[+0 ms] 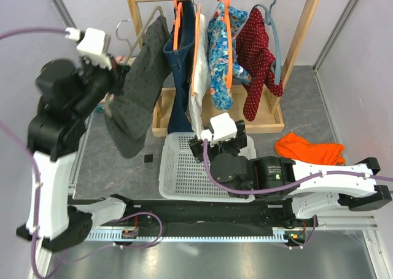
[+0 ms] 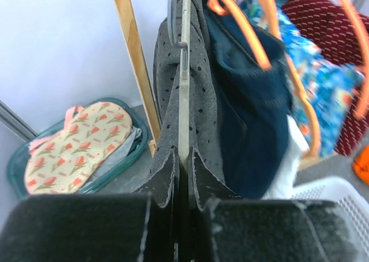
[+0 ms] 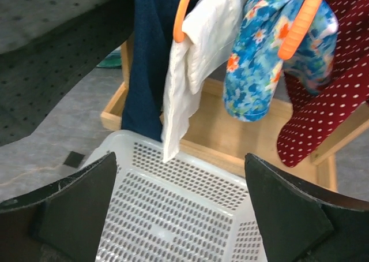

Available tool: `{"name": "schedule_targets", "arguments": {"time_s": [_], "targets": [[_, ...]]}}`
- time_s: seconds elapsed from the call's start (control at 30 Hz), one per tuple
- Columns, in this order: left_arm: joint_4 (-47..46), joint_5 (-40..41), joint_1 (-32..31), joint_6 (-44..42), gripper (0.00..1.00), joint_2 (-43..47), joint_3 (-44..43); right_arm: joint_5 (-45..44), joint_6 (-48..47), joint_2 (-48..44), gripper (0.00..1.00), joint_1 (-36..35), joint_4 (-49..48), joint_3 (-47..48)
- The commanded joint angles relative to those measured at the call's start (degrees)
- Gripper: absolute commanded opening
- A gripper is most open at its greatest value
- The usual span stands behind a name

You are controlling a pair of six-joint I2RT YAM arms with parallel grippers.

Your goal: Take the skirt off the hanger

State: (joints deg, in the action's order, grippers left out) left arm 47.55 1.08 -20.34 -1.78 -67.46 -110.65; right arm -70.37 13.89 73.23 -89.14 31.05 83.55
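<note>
The dark navy jeans hang on an orange hanger (image 1: 177,21) on the wooden rail, second garment from the left. They also show in the left wrist view (image 2: 253,106) and the right wrist view (image 3: 145,54). My left gripper (image 1: 113,62) is raised left of the rack. It is shut (image 2: 183,164) on the thin grey wire hanger (image 2: 184,94), which carries the dark grey dotted skirt (image 1: 138,88) and is held off the rail beside the jeans. My right gripper (image 1: 218,145) is open and empty (image 3: 180,161) over the white basket, below the jeans' hem.
A white perforated basket (image 1: 178,168) sits in front of the rack's wooden base (image 1: 270,124). A white garment (image 1: 198,76), a blue floral one (image 1: 220,45) and a red dotted one (image 1: 258,58) hang right of the jeans. An orange cloth (image 1: 309,149) lies at the right. A teal bin (image 2: 124,158) stands at the left.
</note>
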Motion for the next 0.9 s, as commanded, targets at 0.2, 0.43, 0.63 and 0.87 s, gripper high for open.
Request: {"name": "schedule_targets", "arguments": {"time_s": [0.2,0.43,0.63,0.87], "targets": [[5.7,-8.7,-0.1,-3.3,0.02,10.2,-7.3,28.6,12.1,-7.6,0.98,5.5,-23.9,-12.2],[7.4,-11.7,-0.1,-0.8,0.02,11.3,-7.6,43.6,15.8,-8.3,0.98,8.1,-46.2,-19.2],[7.4,-13.7,0.4,0.6,0.02,11.3,-6.1,51.2,17.3,-2.9,0.98,9.3,-52.8,-15.7],[7.9,-16.1,1.2,1.3,0.02,11.5,-8.0,64.8,29.1,4.9,0.98,18.6,-63.5,-16.1]]}}
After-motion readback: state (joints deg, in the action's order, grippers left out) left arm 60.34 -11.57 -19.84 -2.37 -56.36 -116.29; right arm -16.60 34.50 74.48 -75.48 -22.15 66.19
